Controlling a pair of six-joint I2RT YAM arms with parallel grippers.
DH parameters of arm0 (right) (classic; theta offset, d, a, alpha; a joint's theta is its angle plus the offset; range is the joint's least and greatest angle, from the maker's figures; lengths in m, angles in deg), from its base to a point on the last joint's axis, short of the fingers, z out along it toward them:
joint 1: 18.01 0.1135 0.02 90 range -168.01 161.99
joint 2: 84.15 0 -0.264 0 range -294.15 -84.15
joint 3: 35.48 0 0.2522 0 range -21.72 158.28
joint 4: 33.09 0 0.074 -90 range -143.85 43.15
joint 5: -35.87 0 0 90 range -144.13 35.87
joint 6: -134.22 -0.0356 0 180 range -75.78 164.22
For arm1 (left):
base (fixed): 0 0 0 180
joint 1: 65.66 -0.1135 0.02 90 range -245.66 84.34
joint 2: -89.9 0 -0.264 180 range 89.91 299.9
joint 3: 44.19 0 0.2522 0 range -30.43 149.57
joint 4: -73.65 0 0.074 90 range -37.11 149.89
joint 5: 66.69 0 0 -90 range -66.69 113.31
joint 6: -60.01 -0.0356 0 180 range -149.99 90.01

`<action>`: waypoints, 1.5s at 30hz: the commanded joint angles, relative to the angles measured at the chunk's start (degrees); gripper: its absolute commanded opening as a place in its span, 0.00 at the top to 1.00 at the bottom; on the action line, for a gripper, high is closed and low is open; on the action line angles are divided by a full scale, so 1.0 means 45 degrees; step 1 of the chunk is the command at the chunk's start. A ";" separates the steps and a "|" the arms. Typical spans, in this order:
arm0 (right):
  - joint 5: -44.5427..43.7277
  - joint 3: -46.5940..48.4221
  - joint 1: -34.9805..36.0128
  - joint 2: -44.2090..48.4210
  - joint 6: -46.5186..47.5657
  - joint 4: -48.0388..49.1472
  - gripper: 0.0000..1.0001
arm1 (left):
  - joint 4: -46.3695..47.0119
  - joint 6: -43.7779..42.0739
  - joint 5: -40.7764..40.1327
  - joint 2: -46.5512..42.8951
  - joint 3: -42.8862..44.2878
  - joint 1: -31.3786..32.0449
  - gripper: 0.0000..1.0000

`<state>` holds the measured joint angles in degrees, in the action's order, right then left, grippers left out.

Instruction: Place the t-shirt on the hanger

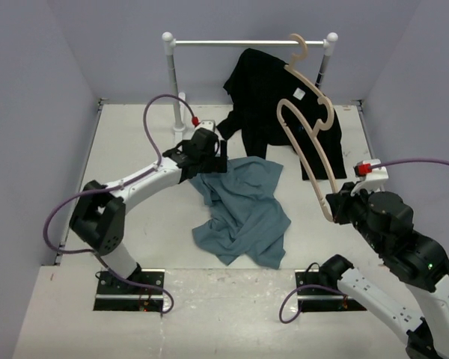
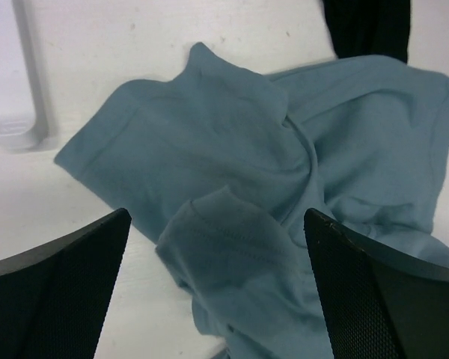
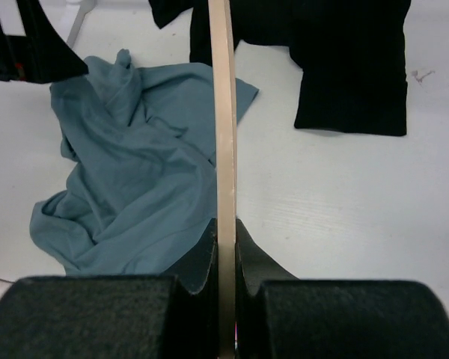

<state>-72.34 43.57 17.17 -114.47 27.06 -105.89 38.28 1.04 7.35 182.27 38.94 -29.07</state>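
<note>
Left wrist view has the left tool [image 2: 217,217] spread wide, its fingers [image 2: 60,292] hovering to either side of a folded, hemmed ridge of the t-shirt [image 2: 232,149]. The shirt lies crumpled on the worktop [image 2: 135,30], and nothing is pinched in the left tool. The step in hand looks like taking hold of the cloth. It would go best if the tool closed on a single hemmed edge near the collar or shoulder rather than on the bunched fold, so that one layer lifts and leaves an opening for the hanger [image 3: 223,112]. Which ridge is the collar I cannot tell. Right wrist view shows the right tool [image 3: 224,239] pressed together on the hanger's thin wooden arm, which runs straight up the middle of the picture beside the t-shirt. The grip seems near one end, so the hanger may swing if moved fast. Only the top external view shows the whole hanger raised and tilted in front of the black shirt [image 1: 266,90] on the rail [image 1: 239,43]. Only the wrist views show how each tool's jaws stand.
</note>
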 commanded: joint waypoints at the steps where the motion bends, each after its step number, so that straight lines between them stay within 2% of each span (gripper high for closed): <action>1: -0.1094 -0.0358 -0.0020 -0.0102 -0.0179 0.1096 1.00 | -0.0291 0.0257 0.0267 0.1561 0.1109 0.0241 0.01; 4: -0.1039 -0.0515 -0.0005 -0.0114 0.0009 0.1222 1.00 | -0.0611 0.0276 0.0059 0.1900 0.1331 0.0374 0.20; 5: -0.1062 -0.0566 -0.0005 -0.0098 0.0106 0.1288 1.00 | -0.0538 0.0291 0.0133 0.1912 0.1188 0.0405 0.33; 6: -0.1040 -0.0586 -0.0009 -0.0094 0.0138 0.1320 1.00 | -0.0483 0.0291 0.0331 0.1885 0.1090 0.0405 0.53; 7: -0.1070 -0.0605 -0.0020 -0.0079 0.0207 0.1385 1.00 | -0.0448 0.0295 0.0456 0.1815 0.0996 0.0409 0.81; 8: -0.1061 -0.0624 -0.0005 -0.0082 0.0245 0.1419 1.00 | -0.0405 0.0311 0.0519 0.1611 0.0880 0.0443 0.98; 10: -0.0936 -0.0698 -0.0005 -0.0117 0.0297 0.1575 1.00 | -0.0132 0.0186 0.0548 0.0705 0.0535 0.0599 1.00; 14: -0.0005 -0.0931 -0.0017 -0.0215 0.0325 0.2021 1.00 | 0.0522 -0.1004 0.0778 -0.0549 0.0889 0.0659 1.00; 17: 0.0343 -0.1077 -0.0009 -0.0215 0.0291 0.2291 1.00 | 0.0642 -0.2437 0.1270 -0.1000 0.2190 0.0620 1.00; 20: 0.0276 -0.1144 -0.0021 -0.0148 0.0191 0.2442 1.00 | 0.1520 -0.3677 0.2390 -0.1764 0.2650 0.0620 1.00; 23: 0.0219 -0.1383 -0.0024 0.0097 0.0142 0.2575 1.00 | 0.2881 -0.3691 0.4168 -0.3496 0.0537 0.0817 1.00; 24: 0.0220 -0.1442 -0.0006 0.0136 0.0142 0.2689 1.00 | 0.3797 -0.3558 0.4287 -0.3987 -0.0289 0.0934 1.00; 25: 0.0278 -0.1520 -0.0024 0.0138 0.0141 0.2692 1.00 | 0.3825 -0.3544 0.4243 -0.4543 -0.0334 0.1053 1.00; 27: 0.0472 -0.1671 -0.0013 0.0284 0.0114 0.2862 1.00 | 0.5522 -0.2389 0.3628 -0.6027 -0.3802 0.1454 1.00; 30: 0.0895 -0.1848 -0.0005 0.0311 0.0237 0.3039 1.00 | 0.6295 -0.0369 0.1478 -0.7318 -0.7559 0.2132 1.00; 33: 0.1428 -0.1990 -0.0008 0.0292 0.0223 0.3287 1.00 | 0.6111 0.1046 -0.0327 -0.7365 -0.9329 0.2273 1.00; 36: 0.1956 -0.2136 -0.0008 0.0248 0.0161 0.3533 1.00 | 0.5057 0.2081 -0.1438 -0.7551 -0.9858 0.2486 0.99; 37: 0.2036 -0.2181 -0.0019 0.0225 0.0161 0.3544 1.00 | 0.4421 0.2377 -0.1700 -0.7687 -0.9904 0.2532 0.96; 38: 0.2092 -0.2202 -0.0015 0.0214 0.0170 0.3550 1.00 | 0.4006 0.2570 -0.1922 -0.7924 -0.9926 0.2590 0.83; 40: 0.2113 -0.2237 -0.0012 0.0195 0.0188 0.3545 1.00 | 0.3495 0.2828 -0.2215 -0.8379 -0.9892 0.2705 0.44; 41: 0.2130 -0.2267 -0.0019 0.0189 0.0195 0.3597 1.00 | 0.3169 0.2979 -0.2317 -0.8617 -0.9857 0.2735 0.27; 42: 0.2173 -0.2281 -0.0005 0.0175 0.0181 0.3666 1.00 | 0.2835 0.2967 -0.2334 -0.8889 -0.9829 0.2749 0.16; 45: 0.2285 -0.2297 -0.0005 0.0029 0.0165 0.3784 1.00 | 0.2609 0.2769 -0.2452 -0.9213 -0.9533 0.2749 0.13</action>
<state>-63.52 33.14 17.17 -113.51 27.75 -93.84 52.25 11.18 0.96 142.73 -6.99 -17.08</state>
